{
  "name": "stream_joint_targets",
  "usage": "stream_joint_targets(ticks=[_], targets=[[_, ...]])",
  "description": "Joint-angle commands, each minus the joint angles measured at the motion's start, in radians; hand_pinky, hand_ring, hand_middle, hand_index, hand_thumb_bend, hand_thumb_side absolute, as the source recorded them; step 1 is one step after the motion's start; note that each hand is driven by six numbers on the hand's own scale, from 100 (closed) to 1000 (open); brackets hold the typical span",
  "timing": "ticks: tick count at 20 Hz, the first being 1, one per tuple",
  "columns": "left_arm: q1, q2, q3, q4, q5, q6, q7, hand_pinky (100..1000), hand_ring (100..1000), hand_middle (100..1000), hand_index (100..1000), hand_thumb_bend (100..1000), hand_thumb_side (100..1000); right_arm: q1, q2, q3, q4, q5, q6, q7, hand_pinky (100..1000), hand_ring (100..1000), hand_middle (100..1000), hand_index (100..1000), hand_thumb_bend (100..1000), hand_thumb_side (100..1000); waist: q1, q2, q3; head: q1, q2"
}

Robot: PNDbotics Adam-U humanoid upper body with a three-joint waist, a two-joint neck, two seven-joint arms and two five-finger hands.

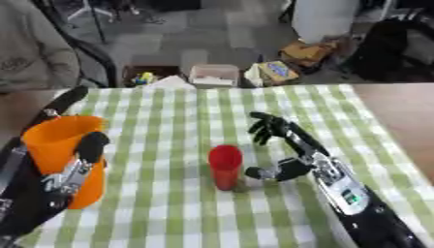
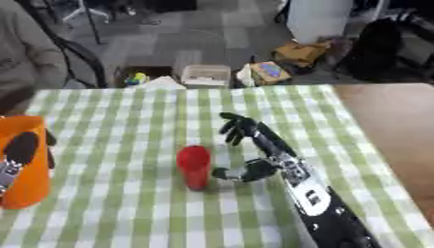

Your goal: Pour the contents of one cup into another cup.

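**Orange cup in my left robot hand, red cup standing on the desk**

My left robot hand point(image 1: 72, 177) is at the near left side. Its fingers and thumb are curled round the large orange plastic cup point(image 1: 61, 145), which I hold upright above the desk, with the open mouth facing up. I cannot see what is inside it.

The small red plastic cup point(image 1: 225, 166) stands upright on the green and white checked cloth point(image 1: 169, 111) that covers the desk, near the middle of it, well apart from the orange cup.

My right robot hand point(image 1: 284, 155) is just beside the red cup, on its right. The fingers are spread and point to the far side, and the thumb reaches toward the red cup. I cannot tell if the thumb touches it. This robot hand holds nothing.
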Motion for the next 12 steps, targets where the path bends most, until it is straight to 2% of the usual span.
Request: stream_joint_targets(ticks=[1,12], targets=[[-0.019,0.000,-0.004,-0.019,0.013,0.001,-0.018,243,249,332,962,100,485,-0.026,0.008,0.004,0.015,0.022,-0.018,0.024,561,625,685,972,676,372,0.001,-0.021,0.004,-0.003,0.006],[-0.021,-0.001,-0.010,-0.019,0.019,0.011,-0.055,244,250,332,964,100,480,-0.050,0.033,0.035,0.044,0.024,-0.057,0.089,560,619,673,968,672,378,-0.001,-0.027,0.023,-0.008,0.007]])
